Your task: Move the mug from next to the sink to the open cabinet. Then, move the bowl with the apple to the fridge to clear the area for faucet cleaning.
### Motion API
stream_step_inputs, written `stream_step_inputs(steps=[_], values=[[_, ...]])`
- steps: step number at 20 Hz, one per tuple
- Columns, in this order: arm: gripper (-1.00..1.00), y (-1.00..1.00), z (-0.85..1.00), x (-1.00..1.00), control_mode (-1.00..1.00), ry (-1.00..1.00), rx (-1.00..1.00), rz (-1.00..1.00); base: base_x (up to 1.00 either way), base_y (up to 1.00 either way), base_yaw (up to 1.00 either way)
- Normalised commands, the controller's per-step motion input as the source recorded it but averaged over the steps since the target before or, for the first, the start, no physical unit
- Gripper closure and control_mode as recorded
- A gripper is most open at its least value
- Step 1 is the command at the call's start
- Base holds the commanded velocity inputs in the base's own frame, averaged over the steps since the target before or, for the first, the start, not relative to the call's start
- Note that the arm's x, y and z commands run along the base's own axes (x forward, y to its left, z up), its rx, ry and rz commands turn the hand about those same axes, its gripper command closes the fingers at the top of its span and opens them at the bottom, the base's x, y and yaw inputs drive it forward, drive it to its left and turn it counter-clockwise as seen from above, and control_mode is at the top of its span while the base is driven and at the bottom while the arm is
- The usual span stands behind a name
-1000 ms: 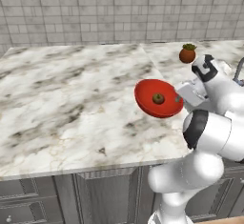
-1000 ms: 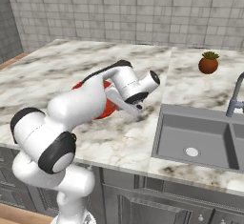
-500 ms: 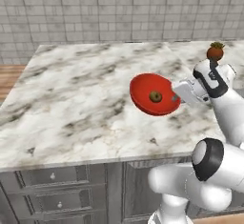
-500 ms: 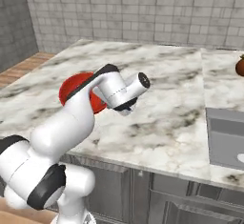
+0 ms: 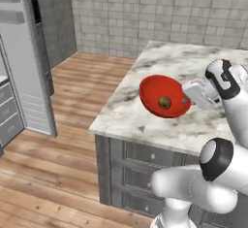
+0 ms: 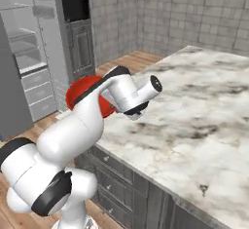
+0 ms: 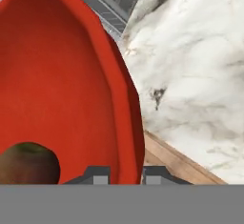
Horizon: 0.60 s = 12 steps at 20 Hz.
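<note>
Gripper point(image 7: 123, 174) pinches the rim of the bowl point(image 5: 162, 96), one dark fingertip point(image 7: 97, 174) inside the wall and one outside; the jaws are drawn close with only the thin red wall between them; in the left base view the gripper point(image 5: 185, 97) meets the bowl at its right edge.

Bowl is held clear of the counter point(image 5: 193, 72), above the marble near the counter's end; it is tilted, its open face turned toward the left base camera and somewhat up, so it reads as a broad oval; round, so no true long axis; in the hand view the bowl point(image 7: 62, 85) stretches away from the fingers, rim edge running up the frame.

Apple point(image 5: 164, 102) sits low inside the bowl, against the lower wall; in the hand view the apple point(image 7: 27, 163) lies at the near end just beside the inner finger.

From the right base view the bowl point(image 6: 82, 89) shows as a red arc behind the white arm, over the counter point(image 6: 194, 111) corner.

Beyond: wooden floor point(image 5: 63, 139); fridge point(image 6: 22, 62) with its pale shelves showing, well apart from the bowl; tiled wall point(image 5: 160, 8) behind.
</note>
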Motion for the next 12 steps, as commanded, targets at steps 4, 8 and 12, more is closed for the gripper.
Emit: stream_step_inputs(steps=[4, 8, 12], values=[[1.0, 0.0, 0.0, 0.0, 1.0, 0.0, 0.0, 0.0, 0.17, 1.0, 0.42], [1.0, 0.0, 0.0, 0.0, 1.0, 0.0, 0.0, 0.0, 0.76, 1.0, 0.14], [1.0, 0.0, 0.0, 0.0, 1.0, 0.0, 0.0, 0.0, 1.0, 1.0, 0.01]])
